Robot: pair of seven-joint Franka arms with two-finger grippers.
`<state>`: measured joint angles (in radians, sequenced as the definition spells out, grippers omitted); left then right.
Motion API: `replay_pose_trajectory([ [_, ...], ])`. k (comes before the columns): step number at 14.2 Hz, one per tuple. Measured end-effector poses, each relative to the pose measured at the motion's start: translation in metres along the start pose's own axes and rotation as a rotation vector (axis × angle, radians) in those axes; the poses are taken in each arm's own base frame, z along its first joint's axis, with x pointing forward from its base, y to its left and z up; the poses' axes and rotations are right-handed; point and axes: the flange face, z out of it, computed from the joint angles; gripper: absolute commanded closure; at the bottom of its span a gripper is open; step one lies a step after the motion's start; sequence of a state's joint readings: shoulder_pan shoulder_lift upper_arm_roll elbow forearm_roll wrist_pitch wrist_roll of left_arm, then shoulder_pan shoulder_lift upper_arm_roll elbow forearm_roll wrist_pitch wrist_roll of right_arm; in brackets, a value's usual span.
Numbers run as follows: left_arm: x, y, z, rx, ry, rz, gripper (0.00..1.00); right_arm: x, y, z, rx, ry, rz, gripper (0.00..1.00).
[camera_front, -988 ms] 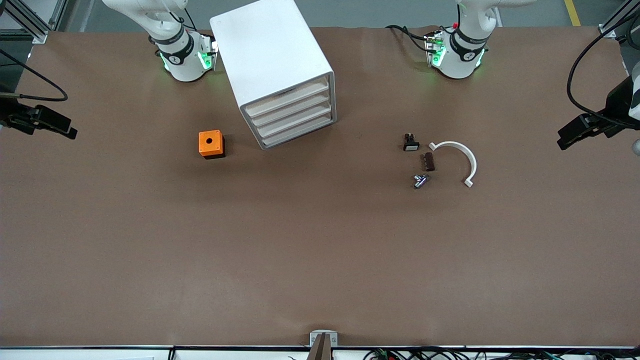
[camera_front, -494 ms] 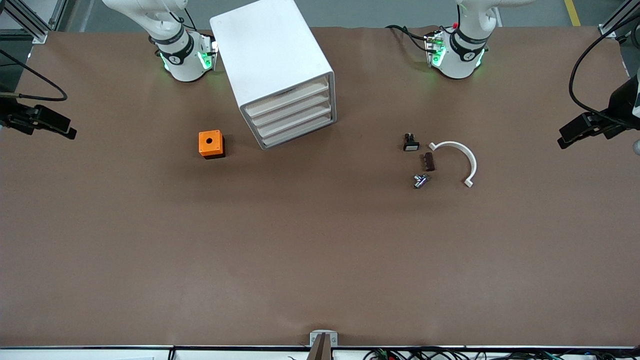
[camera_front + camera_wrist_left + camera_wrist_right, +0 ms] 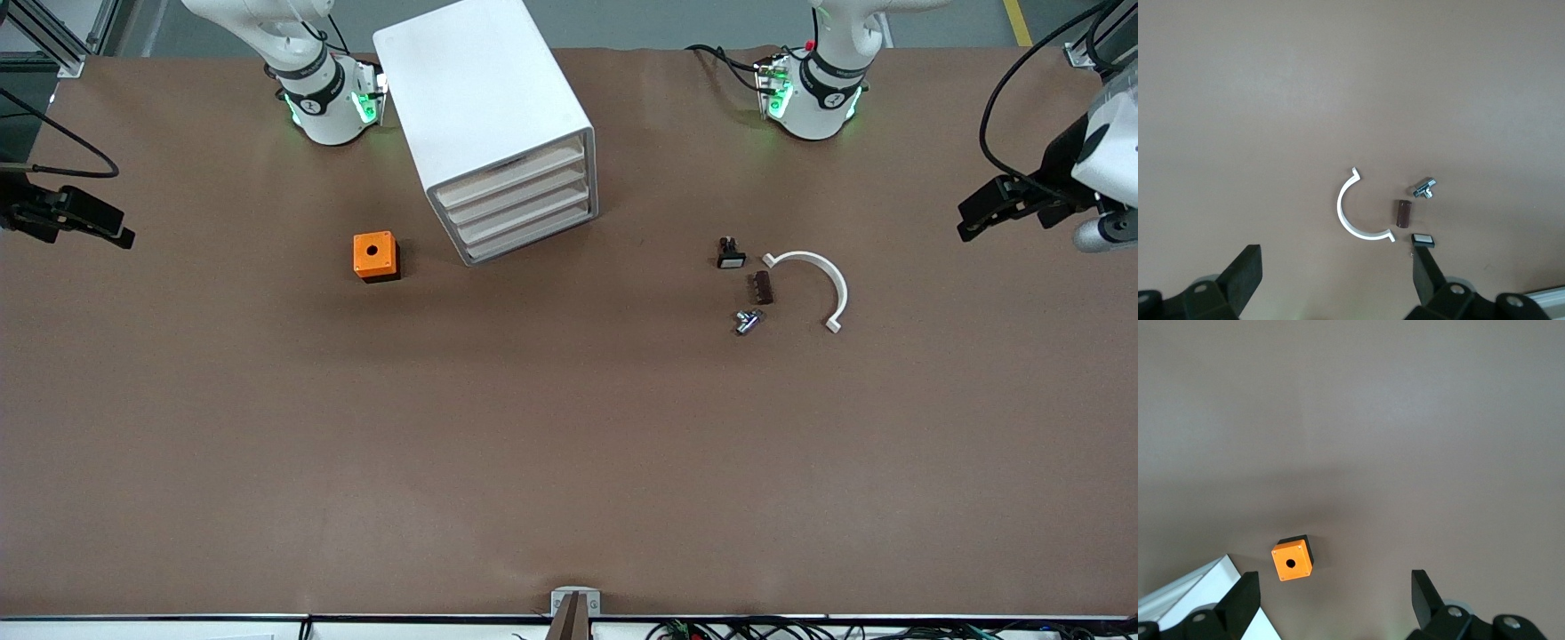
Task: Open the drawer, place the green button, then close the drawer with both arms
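Note:
The white cabinet [image 3: 484, 107] stands near the right arm's base, and every drawer [image 3: 520, 200] in it is pushed in. The button [image 3: 747, 321] [image 3: 1426, 189] is a small part lying on its side, shiny grey and dark from here, toward the left arm's end. My left gripper [image 3: 973, 218] [image 3: 1336, 267] hangs open and empty over that end of the table, well apart from the button. My right gripper [image 3: 111, 227] [image 3: 1335, 587] hangs open and empty over the right arm's end. The cabinet's corner [image 3: 1185, 600] shows in the right wrist view.
An orange cube with a round hole [image 3: 375, 256] [image 3: 1292, 561] sits beside the cabinet. A black switch with a white face [image 3: 731, 255] [image 3: 1423, 239], a brown block [image 3: 763, 287] [image 3: 1403, 213] and a white curved clip [image 3: 822, 284] [image 3: 1348, 217] lie around the button.
The left gripper has swung toward the middle of the table, and more of its wrist shows. The right gripper has barely shifted. Nothing on the table moved.

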<state>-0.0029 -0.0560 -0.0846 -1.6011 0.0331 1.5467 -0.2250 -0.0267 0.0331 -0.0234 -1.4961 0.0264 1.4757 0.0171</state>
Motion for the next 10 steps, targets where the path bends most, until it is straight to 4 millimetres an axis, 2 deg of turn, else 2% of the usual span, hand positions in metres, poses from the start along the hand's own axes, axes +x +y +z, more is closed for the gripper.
replay_pose_trajectory([
  [3, -0.0100, -0.0021, -0.0037, 0.003, 0.000, 0.050, 0.00, 0.0000, 0.0001, 0.0000, 0.000, 0.000, -0.016, 0.00],
  [10, -0.0106, -0.0075, -0.0002, -0.008, -0.021, 0.056, 0.00, 0.0003, 0.0009, 0.0003, -0.002, 0.000, -0.022, 0.00],
])
